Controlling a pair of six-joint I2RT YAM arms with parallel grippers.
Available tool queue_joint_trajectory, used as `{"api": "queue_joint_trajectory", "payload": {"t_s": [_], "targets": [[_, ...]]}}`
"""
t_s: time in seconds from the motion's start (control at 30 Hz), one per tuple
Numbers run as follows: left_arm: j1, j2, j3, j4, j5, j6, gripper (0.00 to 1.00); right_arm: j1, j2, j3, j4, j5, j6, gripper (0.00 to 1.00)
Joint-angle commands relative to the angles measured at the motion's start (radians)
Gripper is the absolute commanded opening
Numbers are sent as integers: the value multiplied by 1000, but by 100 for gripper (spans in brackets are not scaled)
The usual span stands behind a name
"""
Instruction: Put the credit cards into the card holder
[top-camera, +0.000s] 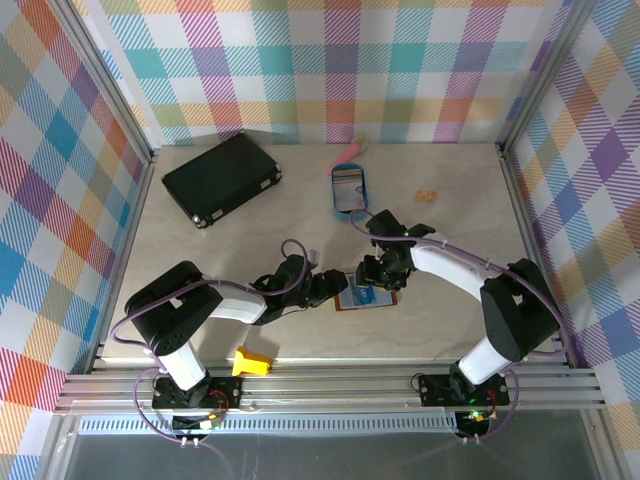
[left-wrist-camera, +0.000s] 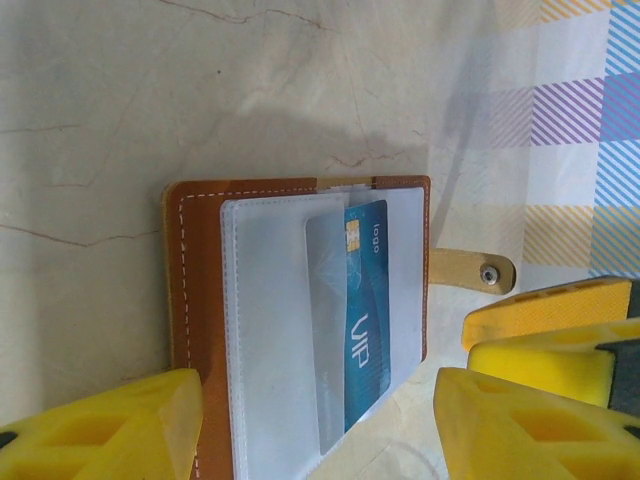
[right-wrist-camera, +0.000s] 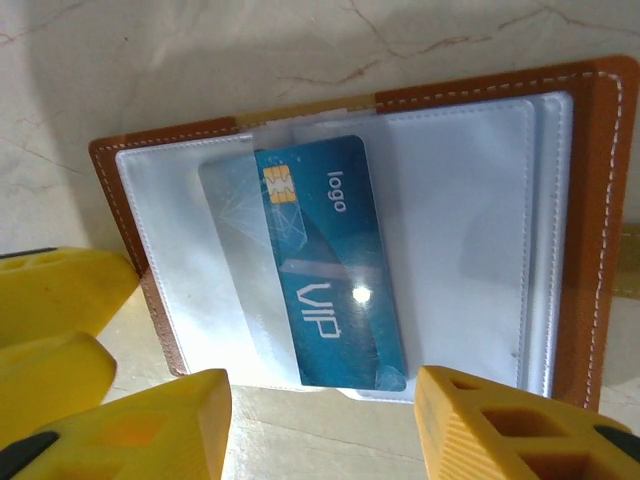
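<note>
The blue VIP credit card (right-wrist-camera: 330, 270) lies slightly askew and partly tucked under a clear sleeve of the brown card holder (right-wrist-camera: 590, 200), which is spread open on the table (top-camera: 450, 250) between the two arms. The right gripper (right-wrist-camera: 330, 430) hovers at the card's exposed end with its jaws apart and empty, probably placed to push the card deeper. The left gripper (left-wrist-camera: 320, 430), also spread and holding nothing, straddles the holder, apparently to steady it.
</note>
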Motion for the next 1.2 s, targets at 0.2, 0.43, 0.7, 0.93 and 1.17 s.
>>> {"api": "queue_joint_trajectory", "payload": {"t_s": [0.2,0.43,0.7,0.93,1.17], "targets": [[-10,-27,-18,-8,4,11,61,3,73,38,12,-52,-74,45],[-10,-31,-29,-5,1,11,59,2,122,61,-1,-25,-79,44],[-10,-23,-23,-1,7,12,58,2,151,85,-13,2,-95,44],[-11,-16,-24,8,10,8,58,2,174,94,-24,23,-95,47],[-11,-11,-24,13,10,6,58,2,194,94,-13,-1,-93,46]]}}
